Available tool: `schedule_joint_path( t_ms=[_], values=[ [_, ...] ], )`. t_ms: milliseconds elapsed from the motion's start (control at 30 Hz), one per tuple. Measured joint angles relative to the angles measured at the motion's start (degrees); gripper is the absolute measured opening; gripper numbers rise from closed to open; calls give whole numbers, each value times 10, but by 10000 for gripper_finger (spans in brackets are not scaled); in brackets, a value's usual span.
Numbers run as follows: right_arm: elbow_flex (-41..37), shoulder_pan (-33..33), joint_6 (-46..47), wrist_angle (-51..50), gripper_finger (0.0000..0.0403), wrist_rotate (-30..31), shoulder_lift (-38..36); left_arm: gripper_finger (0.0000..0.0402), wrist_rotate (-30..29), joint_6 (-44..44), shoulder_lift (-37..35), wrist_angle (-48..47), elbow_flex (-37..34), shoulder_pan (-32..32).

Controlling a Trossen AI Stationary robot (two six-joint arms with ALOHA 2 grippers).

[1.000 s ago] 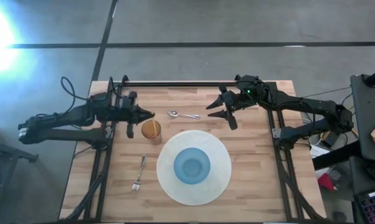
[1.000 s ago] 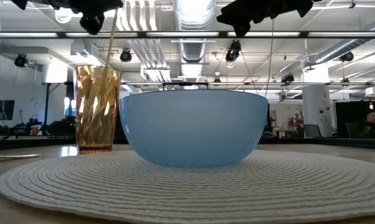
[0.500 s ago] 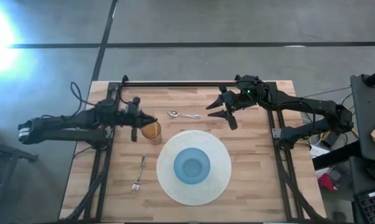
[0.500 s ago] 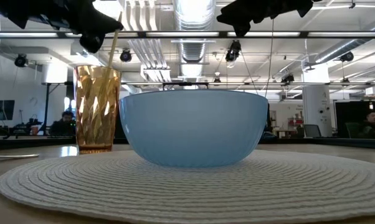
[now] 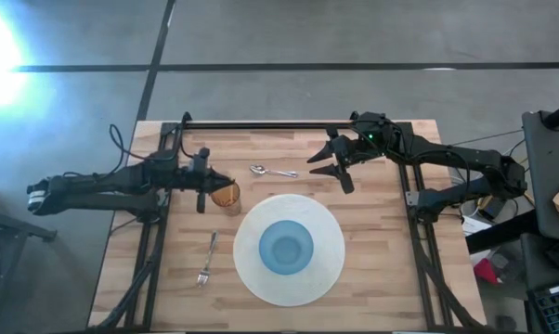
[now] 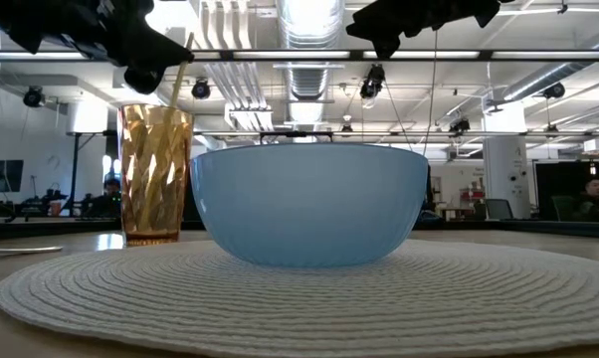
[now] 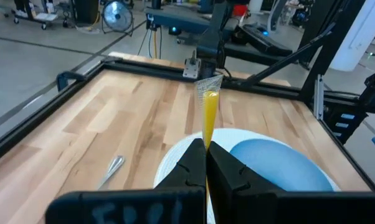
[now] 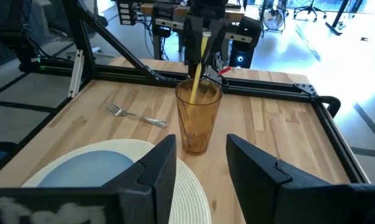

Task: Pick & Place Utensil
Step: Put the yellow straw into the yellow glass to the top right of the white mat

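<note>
A thin yellow stick-like utensil (image 8: 197, 74) stands slanted in an amber faceted glass (image 5: 227, 195) (image 6: 155, 174), left of a pale blue bowl (image 5: 286, 247). My left gripper (image 5: 222, 181) (image 7: 206, 152) is just above the glass rim, shut on the utensil. My right gripper (image 5: 331, 162) (image 8: 200, 162) hovers open above the far right part of the table, touching nothing. A metal spoon (image 5: 270, 172) lies flat on the wood beyond the glass. A fork (image 5: 206, 259) lies flat near the left edge of the placemat. My left gripper pinches the yellow utensil between its two fingers on the upper part (image 7: 207, 134) of the stick. The fingers come from the table's left, slanting down. The stick leans, and its lower end (image 8: 194, 93) is inside the amber glass.
The bowl sits in the middle of a round woven white placemat (image 5: 328, 269). Black frame rails (image 5: 261, 124) run along the far edge and both sides of the wooden table. People sit in the room beyond the table in the low view.
My left gripper has moved down over the amber glass, staying shut on the yellow utensil. The utensil has sunk deeper into the glass.
</note>
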Motion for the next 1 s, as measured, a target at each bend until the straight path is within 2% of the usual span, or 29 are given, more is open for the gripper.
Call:
schedule_joint_path(
  t_ms=[400,700,1000],
  values=[
    [0,0,-1,0,125,0,0,0,0,0,0,-19,0,0],
    [0,0,0,0,136,0,0,1,0,8,0,-21,0,0],
    [0,0,-1,0,127,0,0,38,0,16,0,-24,0,0]
  ],
)
